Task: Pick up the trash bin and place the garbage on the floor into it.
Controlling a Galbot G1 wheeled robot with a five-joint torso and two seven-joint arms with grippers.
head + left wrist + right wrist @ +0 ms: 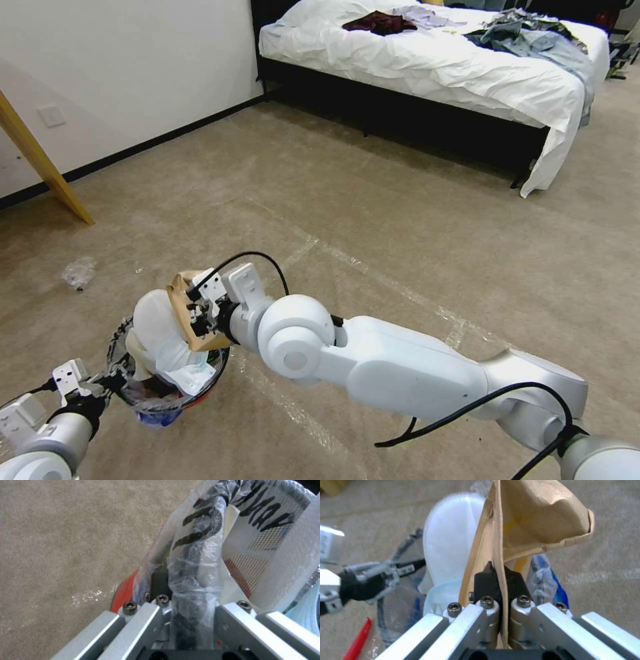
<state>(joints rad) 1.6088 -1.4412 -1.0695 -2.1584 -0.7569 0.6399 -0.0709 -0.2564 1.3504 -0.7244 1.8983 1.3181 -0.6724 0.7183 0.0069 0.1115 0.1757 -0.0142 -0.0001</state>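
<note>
My right gripper (pixel 498 576) is clenched on a crumpled brown paper scrap (pixel 533 522), holding it just above the small round red trash bin (pixel 170 387) with the clear plastic liner. My left gripper (pixel 186 590) grasps the bin's rim, lifted off the carpet floor (pixel 400 220). The bin is already full of white slipper soles (pixel 157 327), so I should lower the paper beside it before releasing. A clear plastic scrap (pixel 79 272) remains on the floor.
</note>
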